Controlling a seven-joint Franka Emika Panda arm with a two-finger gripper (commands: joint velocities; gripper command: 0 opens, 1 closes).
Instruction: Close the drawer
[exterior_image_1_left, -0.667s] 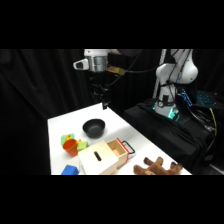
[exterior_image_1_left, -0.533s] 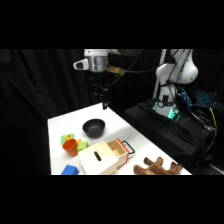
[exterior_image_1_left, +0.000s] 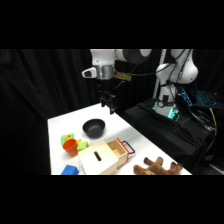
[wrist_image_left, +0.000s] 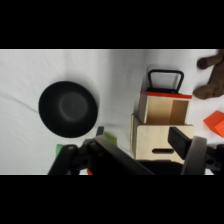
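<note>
The drawer (exterior_image_1_left: 120, 149) stands pulled out of the pale wooden box (exterior_image_1_left: 100, 159) near the table's front, its dark wire handle (exterior_image_1_left: 128, 146) facing right. In the wrist view the drawer (wrist_image_left: 165, 108) shows a hollow inside, a red front edge and the black loop handle (wrist_image_left: 164, 80); the box (wrist_image_left: 161, 142) with its slot lies just below it. My gripper (exterior_image_1_left: 109, 103) hangs well above the table, over the gap between the black bowl and the box and apart from the drawer. In the wrist view the gripper (wrist_image_left: 145, 149) is open, with nothing between its fingers.
A black bowl (exterior_image_1_left: 94, 128) sits behind the box, also seen as the bowl (wrist_image_left: 68, 109) in the wrist view. An orange cup (exterior_image_1_left: 70, 146) and a green piece (exterior_image_1_left: 65, 139) stand left of the box, a blue block (exterior_image_1_left: 70, 170) at the front. A brown plush toy (exterior_image_1_left: 159, 166) lies right of the drawer.
The gripper has come slightly lower and a little to the right; the drawer and the other objects have not moved.
</note>
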